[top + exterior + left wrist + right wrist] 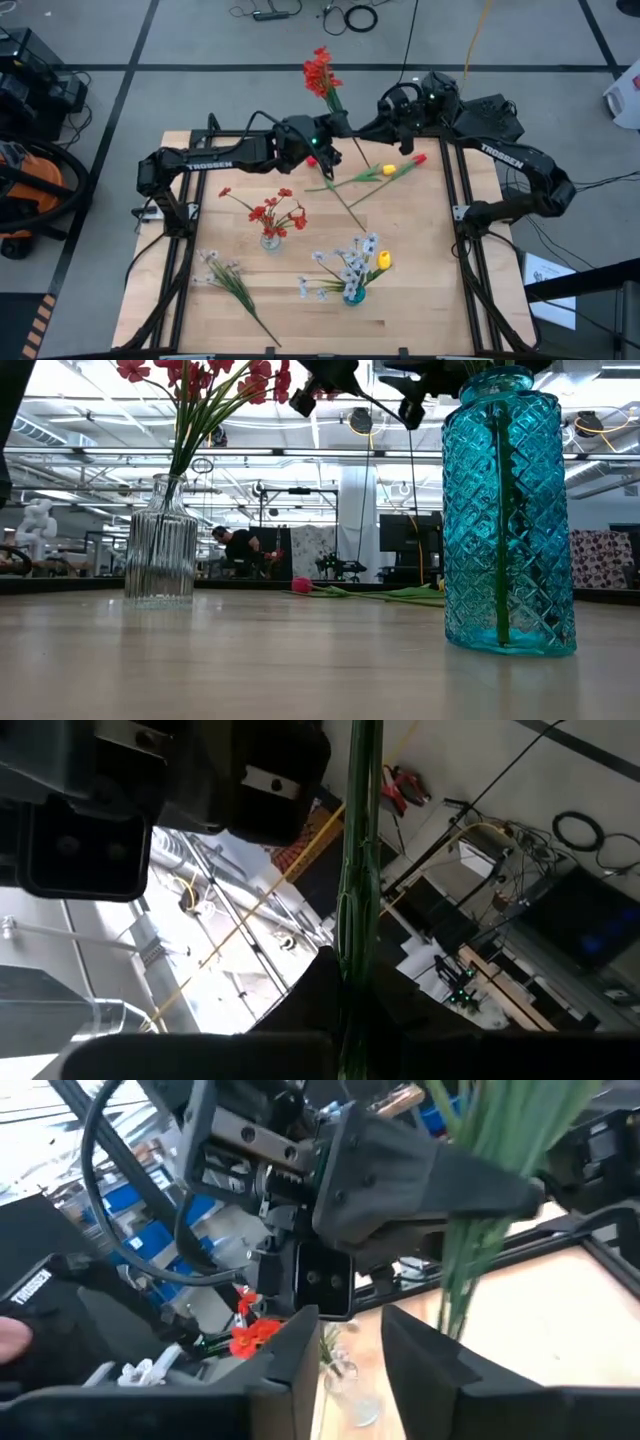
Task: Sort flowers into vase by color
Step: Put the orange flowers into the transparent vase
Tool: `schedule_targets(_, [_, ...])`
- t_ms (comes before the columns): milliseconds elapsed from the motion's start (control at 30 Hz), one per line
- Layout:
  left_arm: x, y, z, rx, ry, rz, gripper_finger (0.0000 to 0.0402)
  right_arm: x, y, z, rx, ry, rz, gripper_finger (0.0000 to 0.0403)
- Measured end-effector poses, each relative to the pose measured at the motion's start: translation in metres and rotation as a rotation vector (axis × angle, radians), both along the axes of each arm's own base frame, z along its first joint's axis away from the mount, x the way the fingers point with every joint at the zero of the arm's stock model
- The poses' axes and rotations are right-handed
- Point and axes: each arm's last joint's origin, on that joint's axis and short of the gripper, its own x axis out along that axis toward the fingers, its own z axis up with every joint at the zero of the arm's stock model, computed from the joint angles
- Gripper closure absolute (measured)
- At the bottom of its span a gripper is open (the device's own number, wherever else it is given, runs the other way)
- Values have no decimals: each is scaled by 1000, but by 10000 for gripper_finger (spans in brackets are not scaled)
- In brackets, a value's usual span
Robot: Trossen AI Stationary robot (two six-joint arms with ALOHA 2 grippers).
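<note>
High view, upper middle of the frame: my left pincer point(318, 143) is clamped on the green stalks of a spray of red flowers point(321, 73), whose blossoms stand out past the far edge of the desk point(430, 290). I judge the grip sits high on the stalks so that the cut ends stay free to enter a vase neck. In the left wrist view the stalks point(358, 870) run straight up between my fingers, which confirms the hold.

My right pincer point(400, 128) sits just beside the left one, right of centre at the top of the desk. In the right wrist view its two fingers point(290, 1355) stand apart with a clear gap, and the stalks point(480, 1200) hang beside the left arm's hand, not between them. I take this to be a hand-over, with the spray now carried by the left arm alone.

Below, at centre left, a clear ribbed vase point(271, 240) already holds red blossoms, the likely home for this spray. A blue vase point(353, 296) at lower centre holds white sprays and a yellow bloom. Loose on the desk lie a red tulip and a yellow tulip point(388, 170) at upper centre, and a white spray point(225, 275) at lower left, still unsorted.
</note>
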Motion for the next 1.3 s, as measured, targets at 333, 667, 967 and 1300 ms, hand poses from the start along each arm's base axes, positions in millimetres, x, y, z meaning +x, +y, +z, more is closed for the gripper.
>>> schedule_targets(333, [1, -7, 0, 0, 1, -15, 379, 15, -1, -8, -62, 15, -44, 266])
schedule_targets(667, [2, -13, 0, 1, 2, -17, 379, 15, -2, -7, -105, 5, -68, 268])
schedule_targets(967, [3, -20, 0, 3, -4, -6, 379, 12, -8, -9, -106, 30, -164, 268])
schedule_targets(1300, [3, -18, 0, 4, -3, 6, 379, 16, -2, -11, -84, 44, -118, 268])
